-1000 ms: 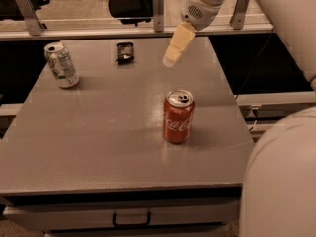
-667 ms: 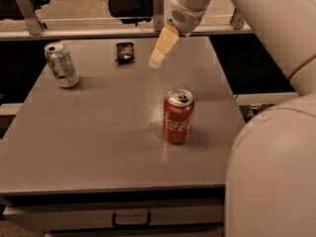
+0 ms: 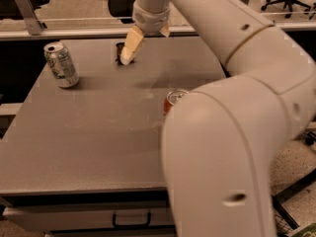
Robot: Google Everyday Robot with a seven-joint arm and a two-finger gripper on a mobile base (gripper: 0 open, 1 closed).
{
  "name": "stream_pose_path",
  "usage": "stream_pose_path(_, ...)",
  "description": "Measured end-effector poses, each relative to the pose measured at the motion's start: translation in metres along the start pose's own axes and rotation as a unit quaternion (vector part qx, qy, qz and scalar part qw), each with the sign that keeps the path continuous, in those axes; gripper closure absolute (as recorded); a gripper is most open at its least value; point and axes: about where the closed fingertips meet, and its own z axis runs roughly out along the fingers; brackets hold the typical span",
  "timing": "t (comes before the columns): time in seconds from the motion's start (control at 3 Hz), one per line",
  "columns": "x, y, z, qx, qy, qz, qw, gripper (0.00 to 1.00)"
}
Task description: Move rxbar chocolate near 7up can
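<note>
1. Approach phase: gripper [image 3: 130, 48] hangs low over the far side of the table [image 3: 89, 132], right at the rxbar chocolate [image 3: 119, 54]. By my reading the bar is not yet lifted.
2. Gripper opening: fully open. Nothing visibly held.
3. Bar lies on the tabletop, well apart from the 7up can [image 3: 60, 64], which stands upright at far left.
4. Next move calls for settling onto the bar and gripping it, then carrying it left toward the can — stopping short of knocking it.
5. Bar's long axis: only a dark sliver shows beside the gripper — heading unreadable.
</note>
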Motion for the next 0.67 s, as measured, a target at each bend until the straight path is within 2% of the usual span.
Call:
stream_pose_path(0.33, -0.045, 0.003, 0.029, 0.02, 0.012, 0.045, 0.9987, 0.0)
stream_pose_path(0.67, -0.069, 0.003, 0.044, 0.03, 0.007, 0.082, 0.9961, 0.0)
